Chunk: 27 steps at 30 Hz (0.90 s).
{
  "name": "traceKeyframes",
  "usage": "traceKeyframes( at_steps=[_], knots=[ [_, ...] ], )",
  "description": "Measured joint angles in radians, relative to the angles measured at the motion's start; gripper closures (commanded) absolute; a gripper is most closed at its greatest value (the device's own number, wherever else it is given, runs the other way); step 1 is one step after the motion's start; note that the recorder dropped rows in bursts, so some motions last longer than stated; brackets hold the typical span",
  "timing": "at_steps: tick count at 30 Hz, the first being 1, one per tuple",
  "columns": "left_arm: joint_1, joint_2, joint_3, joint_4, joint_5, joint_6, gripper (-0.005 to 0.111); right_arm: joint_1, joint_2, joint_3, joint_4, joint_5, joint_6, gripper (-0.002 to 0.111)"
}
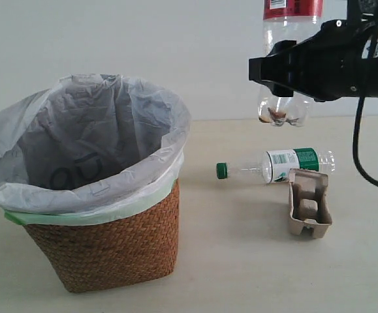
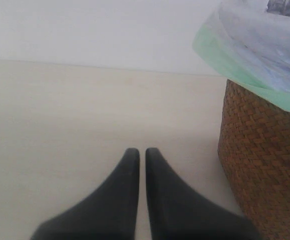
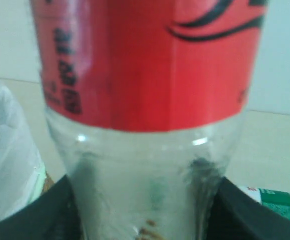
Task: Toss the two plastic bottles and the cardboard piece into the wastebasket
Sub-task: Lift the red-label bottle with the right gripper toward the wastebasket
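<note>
My right gripper [image 1: 277, 68] is shut on the red-label bottle [image 1: 286, 26], holding it upright in the air to the right of the wastebasket [image 1: 110, 241]; its base [image 1: 280, 116] hangs below the fingers and its cap is out of view. This bottle [image 3: 150, 95] fills the right wrist view, clamped between the black fingers [image 3: 29, 215]. On the table lies the green-cap bottle [image 1: 277, 164], and just in front of it sits the cardboard piece [image 1: 309, 203]. My left gripper [image 2: 142, 151] is shut and empty, low over the table beside the wastebasket [image 2: 265, 165].
A black cable [image 1: 362, 153] hangs from the right arm at the right edge. The white bag liner [image 1: 78, 150] billows wide over the basket rim. A pale wall stands behind the table.
</note>
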Motion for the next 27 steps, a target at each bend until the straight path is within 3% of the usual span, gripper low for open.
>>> traceKeyframes(
  at_steps=[4,12,15,17,20,21,24,27],
  knots=[
    [0.0,0.0,0.0,0.0,0.0,0.0,0.103,-0.096,-0.002,0.0,-0.036,0.082,-0.017,0.108],
    [0.0,0.0,0.0,0.0,0.0,0.0,0.103,-0.416,-0.079,-0.052,-0.326,0.362,0.039,0.108],
    [0.0,0.0,0.0,0.0,0.0,0.0,0.103,-0.468,-0.12,-0.07,-0.385,0.41,0.065,0.108],
    [0.0,0.0,0.0,0.0,0.0,0.0,0.103,-0.447,-0.122,-0.072,-0.372,0.447,0.065,0.108],
    [0.0,0.0,0.0,0.0,0.0,0.0,0.103,-0.302,-0.089,-0.071,-0.196,0.435,-0.024,0.108],
    [0.0,0.0,0.0,0.0,0.0,0.0,0.103,-0.233,-0.087,-0.071,-0.095,0.401,-0.086,0.108],
    [0.0,0.0,0.0,0.0,0.0,0.0,0.103,-0.007,-0.084,-0.156,0.457,0.328,-0.397,0.108],
    [0.0,0.0,0.0,0.0,0.0,0.0,0.103,0.086,-0.084,-0.237,0.675,0.309,-0.545,0.108]
  ],
)
